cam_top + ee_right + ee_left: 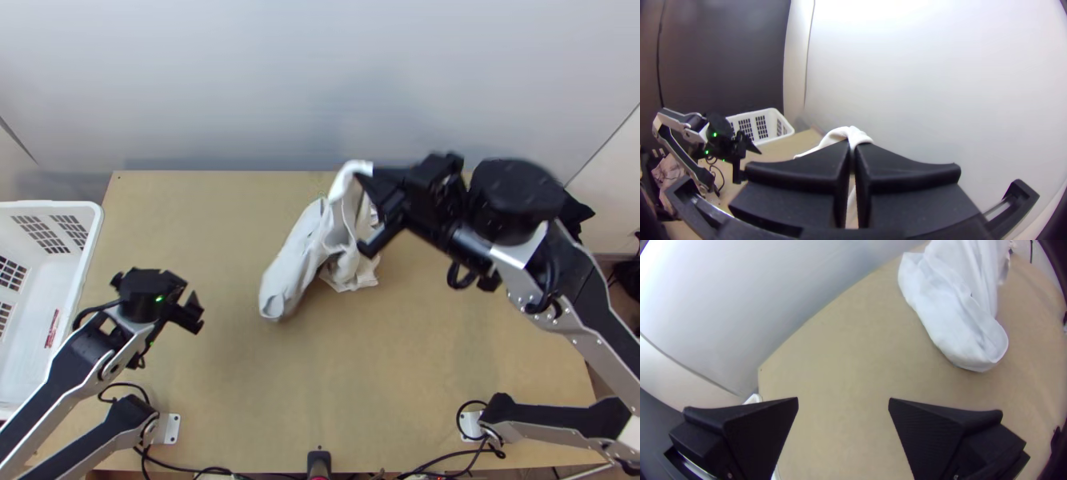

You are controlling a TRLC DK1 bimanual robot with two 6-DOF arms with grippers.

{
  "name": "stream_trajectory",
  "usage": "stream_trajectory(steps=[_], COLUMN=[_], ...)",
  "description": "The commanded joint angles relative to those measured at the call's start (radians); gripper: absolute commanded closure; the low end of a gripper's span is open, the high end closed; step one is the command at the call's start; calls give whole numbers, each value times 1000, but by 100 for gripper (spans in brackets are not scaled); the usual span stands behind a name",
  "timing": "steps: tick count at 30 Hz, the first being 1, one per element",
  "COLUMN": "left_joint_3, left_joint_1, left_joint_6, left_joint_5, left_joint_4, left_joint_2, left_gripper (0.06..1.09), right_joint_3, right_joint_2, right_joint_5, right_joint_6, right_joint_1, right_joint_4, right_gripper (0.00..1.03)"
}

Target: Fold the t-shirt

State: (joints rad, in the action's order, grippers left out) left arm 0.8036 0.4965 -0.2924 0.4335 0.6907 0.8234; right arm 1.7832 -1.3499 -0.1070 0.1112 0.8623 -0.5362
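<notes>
Hanging bunched from the right gripper (pixel 362 178), the white t-shirt (pixel 294 260) slants over the table (pixel 216 216) in the top view, rounded end toward the near left, long axis running far right; that gripper blocks part of it. The left gripper (pixel 198 312) stands between it and the white basket (pixel 90 240), cropped by the frame. The left wrist view shows spread fingers and the t-shirt's top cut off. In the right wrist view, pressed-together fingers pinch a fold, masking cloth beneath; the basket stands beyond.
</notes>
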Motion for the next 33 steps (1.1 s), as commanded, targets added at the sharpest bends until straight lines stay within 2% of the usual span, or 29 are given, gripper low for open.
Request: stream_trajectory(steps=[1, 4, 8, 10, 17, 20, 24, 27, 33], left_joint_3=[126, 160, 180, 187, 120, 17, -86, -106, -119], left_joint_1=[112, 137, 148, 146, 243, 367, 516, 605, 680], left_joint_6=[12, 25, 30, 42, 124, 139, 93, 41, 13], left_joint_5=[1, 1, 1, 1, -2, -10, -9, -10, -10], left_joint_4=[7, 3, -45, -54, -92, -209, -405, -496, -750], left_joint_2=[132, 163, 164, 168, 209, 209, 258, 284, 396], left_gripper=[10, 11, 11, 11, 11, 11, 11, 11, 11], right_joint_3=[317, 486, 524, 524, 501, 481, 446, 430, 429], right_joint_2=[-146, -219, -244, -247, -239, -232, -221, -218, -212], right_joint_5=[-71, -118, -218, -246, -266, -270, -286, -295, -312], right_joint_6=[-4, 2, 70, 117, 120, 120, 120, 122, 133], right_joint_1=[12, 11, 7, 7, 7, 7, 6, 1, 0], right_joint_4=[18, 21, 229, 280, 280, 254, 222, 200, 168], right_gripper=[100, 100, 100, 100, 100, 100, 100, 100, 100])
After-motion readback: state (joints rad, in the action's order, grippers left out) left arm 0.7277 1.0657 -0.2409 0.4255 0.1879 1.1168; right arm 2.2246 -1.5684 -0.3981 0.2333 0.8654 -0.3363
